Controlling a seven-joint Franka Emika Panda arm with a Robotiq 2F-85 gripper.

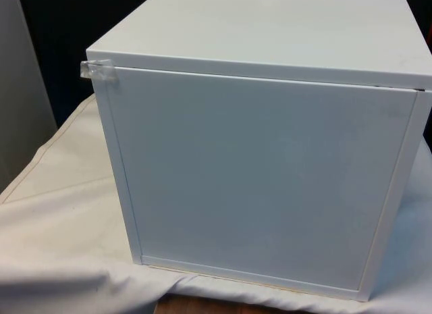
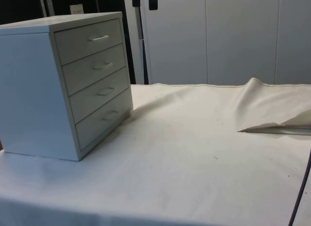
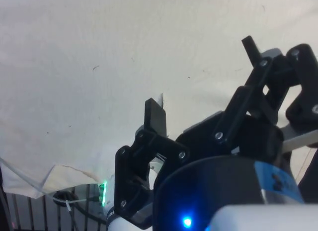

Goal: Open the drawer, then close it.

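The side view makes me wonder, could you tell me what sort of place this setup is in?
Probably a lab or workshop test bench, not a home. A white chest of drawers stands alone on a table under a plain white cloth, tall cabinet panels stand behind, and a black gripper hangs open above the cloth.

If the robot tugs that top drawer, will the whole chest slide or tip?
Probably not tip: the chest of drawers sits broad and flat. It might slide, since the white cloth looks loose and wrinkled. The top drawer has a slim handle, likely slippery.

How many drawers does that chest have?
4, stacked on the chest: top drawer, second drawer, third drawer, bottom drawer. All look closed.
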